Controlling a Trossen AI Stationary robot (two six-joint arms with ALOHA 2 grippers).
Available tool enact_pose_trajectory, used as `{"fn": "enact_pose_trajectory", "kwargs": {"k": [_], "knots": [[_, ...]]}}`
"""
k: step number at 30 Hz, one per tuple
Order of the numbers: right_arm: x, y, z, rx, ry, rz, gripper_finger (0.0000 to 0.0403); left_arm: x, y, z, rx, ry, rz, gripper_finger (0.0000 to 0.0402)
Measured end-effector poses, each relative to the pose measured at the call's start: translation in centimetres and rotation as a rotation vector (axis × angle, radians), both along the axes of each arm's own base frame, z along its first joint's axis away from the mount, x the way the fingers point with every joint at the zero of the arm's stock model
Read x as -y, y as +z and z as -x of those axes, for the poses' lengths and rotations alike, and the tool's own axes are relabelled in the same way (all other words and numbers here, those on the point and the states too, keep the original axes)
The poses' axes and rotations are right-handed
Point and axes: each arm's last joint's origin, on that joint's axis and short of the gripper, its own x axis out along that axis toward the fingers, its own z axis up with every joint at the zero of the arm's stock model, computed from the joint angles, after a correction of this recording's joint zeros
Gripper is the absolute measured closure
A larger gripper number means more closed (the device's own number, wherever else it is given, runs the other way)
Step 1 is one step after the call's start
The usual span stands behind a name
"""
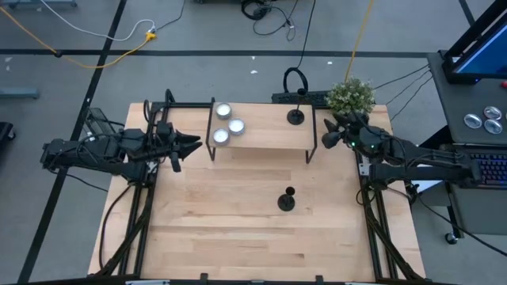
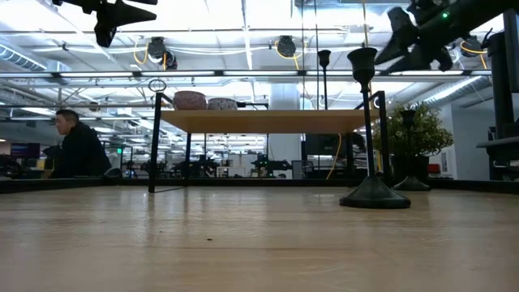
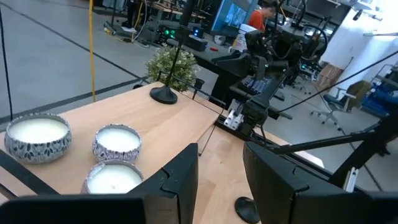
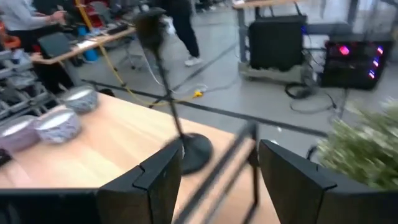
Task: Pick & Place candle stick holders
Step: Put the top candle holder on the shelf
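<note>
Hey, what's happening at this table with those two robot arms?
Two arms are moving black candle stick holders around. One holder stands on the small raised shelf, beside three white candles in tins. Another holder stands on the table below. The right gripper hovers open by the shelf's end, holding nothing. The left gripper waits only partly open at the shelf's other end. A small plant sits behind.

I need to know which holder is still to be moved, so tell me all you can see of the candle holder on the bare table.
The holder is matte black, metal by the look, with a round domed base, a thin upright stem and a small cup on top. It stands upright on the wooden table, in front of the raised shelf, right of centre. Nothing touches it; both hands are well away.
</note>
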Motion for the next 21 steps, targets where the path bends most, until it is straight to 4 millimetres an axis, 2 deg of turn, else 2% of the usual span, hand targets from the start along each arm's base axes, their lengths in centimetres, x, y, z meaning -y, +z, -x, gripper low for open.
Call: {"fn": "enact_pose_trajectory", "kwargs": {"k": [6,11,16,21], "knots": [[-0.3,0.1,3.8,-0.013,-0.055,-0.143,0.0200,0.0,0.0,0.0,0.008,0.002,0.025,0.0270],[-1.0,2.5,5.9,0.032,0.037,-0.172,0.0200,0.0,0.0,0.0,0.014,0.005,0.044,0.0270],[-1.3,4.6,6.1,0.017,0.167,-0.124,0.0199,0.0,0.0,0.0,0.017,0.006,0.054,0.0270],[-1.0,4.2,4.7,-0.098,0.197,-0.122,0.0199,0.0,0.0,0.0,0.018,0.006,0.055,0.0270]]}}
